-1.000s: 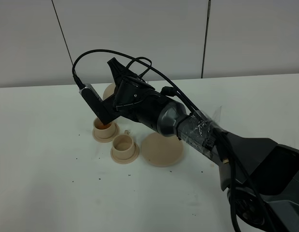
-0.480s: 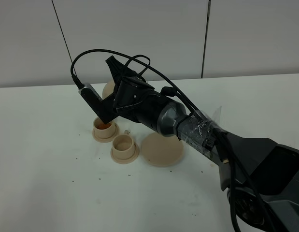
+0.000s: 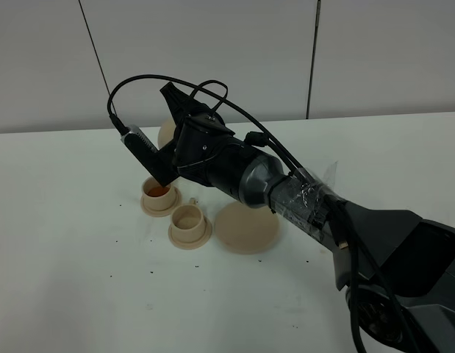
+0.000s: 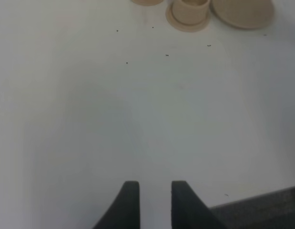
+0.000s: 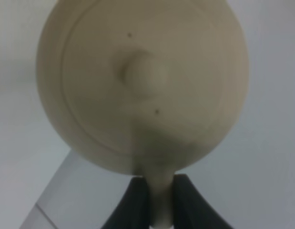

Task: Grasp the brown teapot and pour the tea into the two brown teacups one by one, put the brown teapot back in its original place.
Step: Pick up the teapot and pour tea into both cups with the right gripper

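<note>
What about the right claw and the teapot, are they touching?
Touching. The right wrist view shows the right gripper pinching the brown teapot by its handle, no gap.

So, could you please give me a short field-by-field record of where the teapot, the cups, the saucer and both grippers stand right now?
right gripper: shut on the brown teapot's handle
brown teapot: lifted off the table, near the far teacup
far teacup: amber liquid inside
near teacup: no tea visible
large saucer: bare
left gripper: jaws slightly apart, holding nothing
table: white, with small dark specks
</note>
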